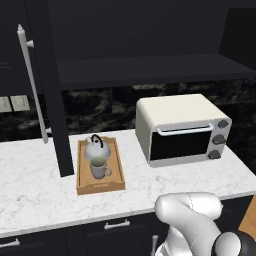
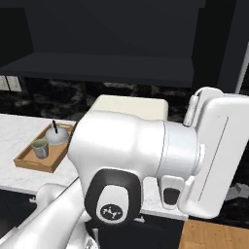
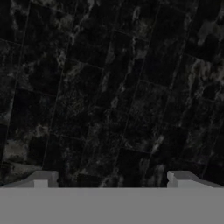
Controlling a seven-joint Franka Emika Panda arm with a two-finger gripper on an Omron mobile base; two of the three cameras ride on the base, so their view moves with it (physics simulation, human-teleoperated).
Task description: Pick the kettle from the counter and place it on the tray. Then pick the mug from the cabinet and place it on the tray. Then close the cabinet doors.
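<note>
While the kettle (image 1: 94, 147) and mug (image 1: 99, 168) sit in the tray (image 1: 82, 172), mug at 6 o'clock, the fingers (image 3: 43, 178) stand released.

The left base view looks forward and down from behind the arm's left side, at middle range, onto the worktop (image 1: 30, 185) with the tray (image 1: 83, 186) left of the toaster oven (image 1: 175, 117); the right base view faces the same worktop from the arm's right, the arm's white body close before it, the tray far left of the oven; the hand view looks close onto dark marbled tiles (image 3: 109, 87).
</note>
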